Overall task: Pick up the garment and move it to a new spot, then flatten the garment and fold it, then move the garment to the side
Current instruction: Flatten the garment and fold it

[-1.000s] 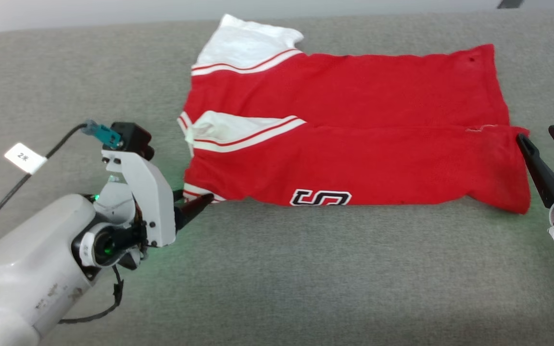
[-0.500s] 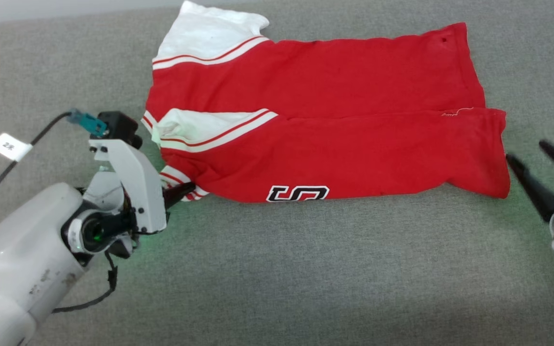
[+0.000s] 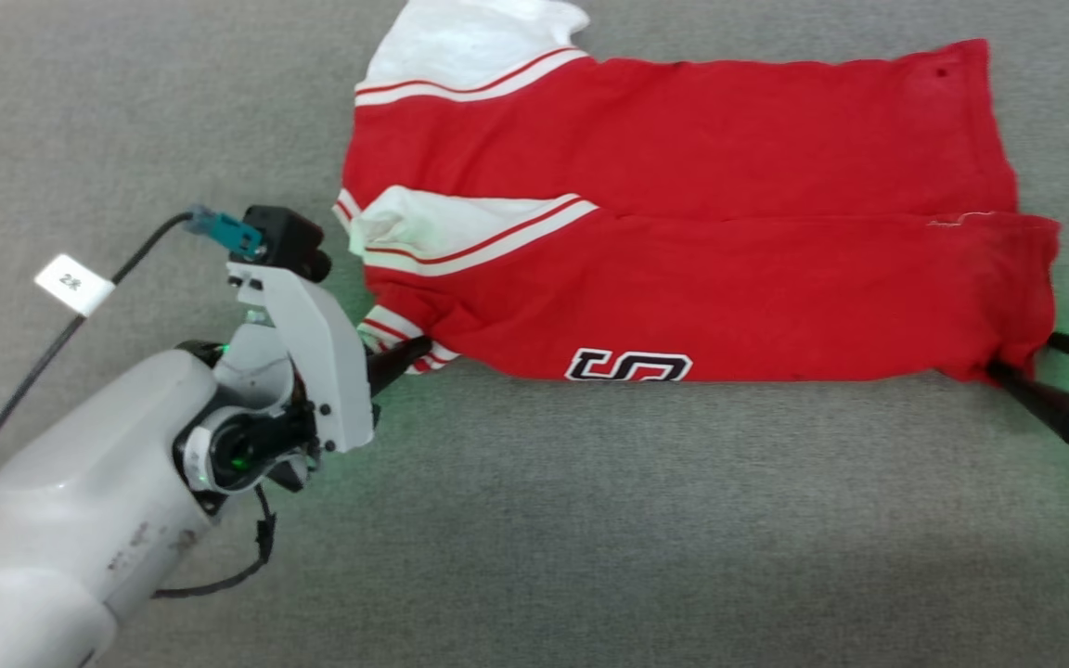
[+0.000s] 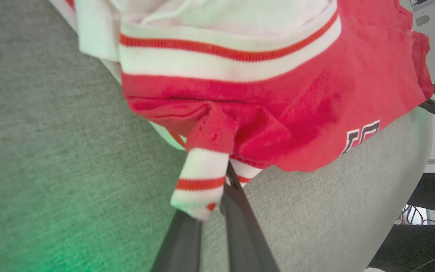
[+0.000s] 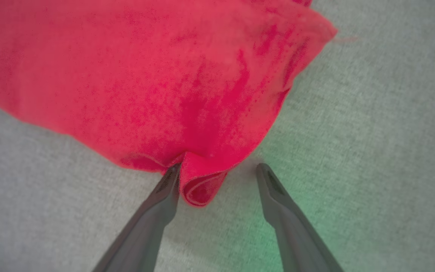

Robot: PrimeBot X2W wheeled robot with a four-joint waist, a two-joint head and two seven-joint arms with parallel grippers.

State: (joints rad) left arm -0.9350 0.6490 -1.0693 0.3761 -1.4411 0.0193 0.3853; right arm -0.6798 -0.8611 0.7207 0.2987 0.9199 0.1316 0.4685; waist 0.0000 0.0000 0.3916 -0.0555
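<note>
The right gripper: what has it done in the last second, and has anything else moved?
The right gripper moved in to the near right corner of the garment; its open fingers now straddle a fold there. The left gripper stayed at the near left corner, shut on the striped trim. The garment lies folded as before; the head camera shifted.

The garment (image 3: 683,232) is seen as soft, matt red knit cloth, slightly fuzzy, with ribbed white-and-red trim (image 4: 225,56) and a stitched numeral patch (image 3: 628,366) outlined in smoother thread. The grey surface (image 3: 590,520) underneath is read as coarse woven fabric, matt. The left arm shell (image 3: 61,538) is noted as pale hard plastic, faintly glossy and scuffed, the fingers (image 5: 153,219) as dark, smooth and matt, and the cable tag (image 3: 74,284) as a white paper-like label.
</note>
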